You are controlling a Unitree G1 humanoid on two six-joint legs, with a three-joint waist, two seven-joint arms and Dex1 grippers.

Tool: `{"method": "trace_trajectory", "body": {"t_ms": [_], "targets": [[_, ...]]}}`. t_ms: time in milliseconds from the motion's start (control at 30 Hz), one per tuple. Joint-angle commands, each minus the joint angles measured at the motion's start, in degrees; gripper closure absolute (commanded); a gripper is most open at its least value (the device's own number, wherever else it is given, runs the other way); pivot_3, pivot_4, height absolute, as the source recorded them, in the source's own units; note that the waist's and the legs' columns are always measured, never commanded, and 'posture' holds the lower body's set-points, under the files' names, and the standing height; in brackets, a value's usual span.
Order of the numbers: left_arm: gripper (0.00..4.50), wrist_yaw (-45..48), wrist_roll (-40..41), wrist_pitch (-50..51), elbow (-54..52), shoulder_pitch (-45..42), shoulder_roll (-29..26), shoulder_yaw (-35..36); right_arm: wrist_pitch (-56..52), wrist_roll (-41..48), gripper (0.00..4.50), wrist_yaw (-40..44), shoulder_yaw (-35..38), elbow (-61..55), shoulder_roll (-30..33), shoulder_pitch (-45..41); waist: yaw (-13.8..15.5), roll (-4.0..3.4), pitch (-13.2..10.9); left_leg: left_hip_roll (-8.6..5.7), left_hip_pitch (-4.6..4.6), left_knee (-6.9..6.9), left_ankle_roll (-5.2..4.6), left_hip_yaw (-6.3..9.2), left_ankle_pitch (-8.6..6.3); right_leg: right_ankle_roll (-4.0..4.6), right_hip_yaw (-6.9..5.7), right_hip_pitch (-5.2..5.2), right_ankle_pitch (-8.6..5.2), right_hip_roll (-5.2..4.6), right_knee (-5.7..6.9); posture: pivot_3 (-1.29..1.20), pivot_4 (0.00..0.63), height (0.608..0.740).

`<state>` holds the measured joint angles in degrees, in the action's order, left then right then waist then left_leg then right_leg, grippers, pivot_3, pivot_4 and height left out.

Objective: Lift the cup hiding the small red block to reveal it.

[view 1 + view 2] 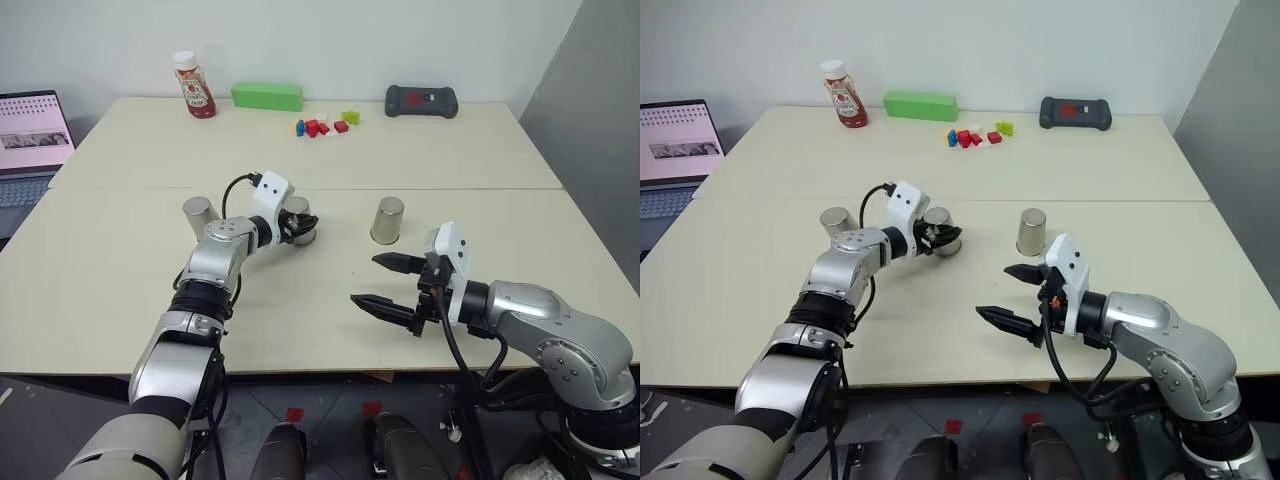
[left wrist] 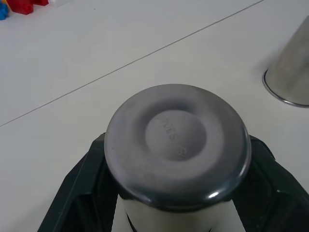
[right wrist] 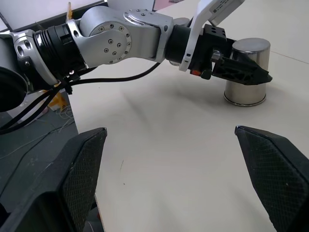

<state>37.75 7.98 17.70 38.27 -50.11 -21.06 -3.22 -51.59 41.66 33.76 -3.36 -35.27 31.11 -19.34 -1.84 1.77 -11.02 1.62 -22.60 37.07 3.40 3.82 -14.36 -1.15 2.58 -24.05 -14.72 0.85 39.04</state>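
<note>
A pale table [image 1: 120,300] holds a ketchup bottle [image 1: 193,86], green box [image 1: 267,96], coloured bricks [image 1: 322,125] and black controller [image 1: 421,101]; a laptop [image 1: 30,140] sits beside it.

My two head cameras look forward and down over the bench [image 1: 120,290], from above my arms, taking in its full width up to the far wall; both share almost the same scene, slightly offset sideways. My left wrist camera sits very near the middle cup [image 2: 177,145], looking down along my left tool [image 1: 297,228] onto the cup's upturned base. My right wrist camera looks low across the bench past my right tool [image 1: 385,282], and shares that middle cup and my left tool with the head views.
</note>
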Motion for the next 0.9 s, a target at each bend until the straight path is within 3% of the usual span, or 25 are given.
{"method": "trace_trajectory", "body": {"t_ms": [33,400,900], "targets": [[1.79,2.2,1.9,-1.6,-7.5,0.2,-0.5,1.7,1.2,0.5,0.00,0.7,0.5,-1.5,0.5,-1.1,0.0,0.00,0.0,0.00,0.00,0.00,0.00,0.00,0.00,0.00,0.00,0.00,0.00,0.00,0.00,0.00,0.150,0.740],[1.79,-3.4,-0.2,8.9,-25.0,6.3,-7.5,4.3,2.9,0.5,0.00,1.0,0.5,-0.9,-0.5,-0.9,-0.1,0.00,0.0,0.03,0.04,-0.01,0.00,0.05,0.00,0.00,-0.02,0.01,0.00,0.01,0.04,0.00,0.150,0.740],[1.79,-10.0,-1.2,9.5,-13.6,7.4,-5.7,6.6,3.7,-0.2,0.00,2.9,-0.1,1.2,0.8,-2.7,0.1,-0.01,0.0,0.01,-0.03,0.03,0.01,0.10,0.00,0.07,-0.09,0.01,0.04,-0.01,0.00,0.00,0.150,0.740]]}}
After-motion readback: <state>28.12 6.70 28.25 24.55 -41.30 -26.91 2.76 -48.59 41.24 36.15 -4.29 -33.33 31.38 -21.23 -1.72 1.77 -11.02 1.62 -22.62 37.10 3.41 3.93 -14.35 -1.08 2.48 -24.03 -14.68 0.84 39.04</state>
